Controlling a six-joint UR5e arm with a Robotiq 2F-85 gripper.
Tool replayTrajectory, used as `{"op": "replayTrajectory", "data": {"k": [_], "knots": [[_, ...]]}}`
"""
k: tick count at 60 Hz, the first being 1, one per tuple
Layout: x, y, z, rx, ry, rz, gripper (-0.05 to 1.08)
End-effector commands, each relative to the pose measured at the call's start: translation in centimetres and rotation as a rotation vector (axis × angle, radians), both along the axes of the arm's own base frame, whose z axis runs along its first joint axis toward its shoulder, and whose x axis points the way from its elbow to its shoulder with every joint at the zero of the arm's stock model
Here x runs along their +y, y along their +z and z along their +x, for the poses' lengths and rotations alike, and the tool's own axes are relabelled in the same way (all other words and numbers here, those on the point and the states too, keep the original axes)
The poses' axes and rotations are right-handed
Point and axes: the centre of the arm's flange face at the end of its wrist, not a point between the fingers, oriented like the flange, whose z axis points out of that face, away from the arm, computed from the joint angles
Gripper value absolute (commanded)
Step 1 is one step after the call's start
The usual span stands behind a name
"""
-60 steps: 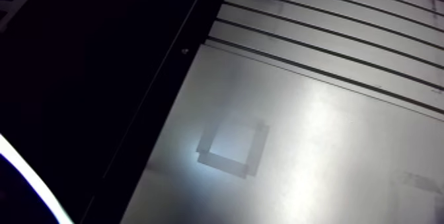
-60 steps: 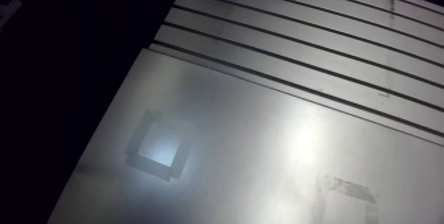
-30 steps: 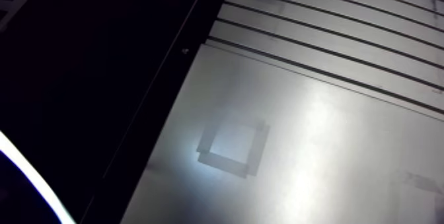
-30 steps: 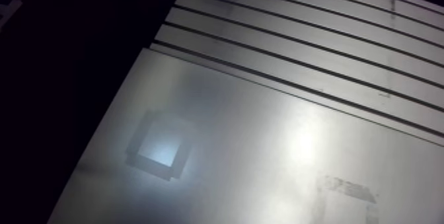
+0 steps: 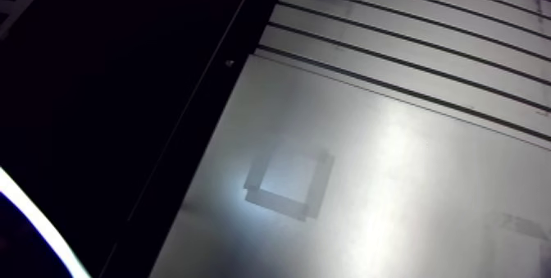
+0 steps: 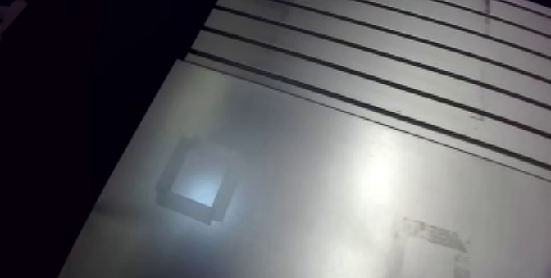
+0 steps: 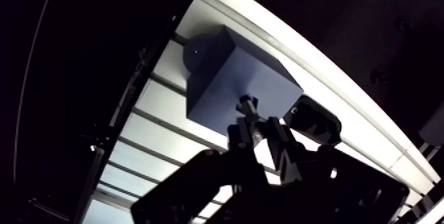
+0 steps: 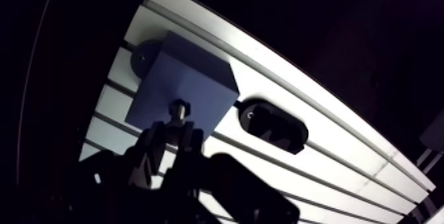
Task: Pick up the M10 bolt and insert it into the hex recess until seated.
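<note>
Bolt [image 7: 248,104] in gripper [image 7: 259,129], by blue blk [image 7: 221,74]

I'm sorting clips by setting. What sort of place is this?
Probably a robotics lab or assembly test bench. It shows a slotted aluminium table, a blue block standing on it like a fixture, and a robot pincer holding a bolt at that block.

Around my slotted aluminium table [image 5: 426,43] the room lies black, while a bright glare falls across the smooth metal plate [image 6: 328,175] on it and lights a taped square outline [image 5: 287,184] near the plate's edge.
</note>
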Motion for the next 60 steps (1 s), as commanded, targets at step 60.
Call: {"op": "replayTrajectory", "data": {"k": [60], "knots": [[0.04,-0.33,0.00,-0.001,0.001,0.000,1.05]]}}
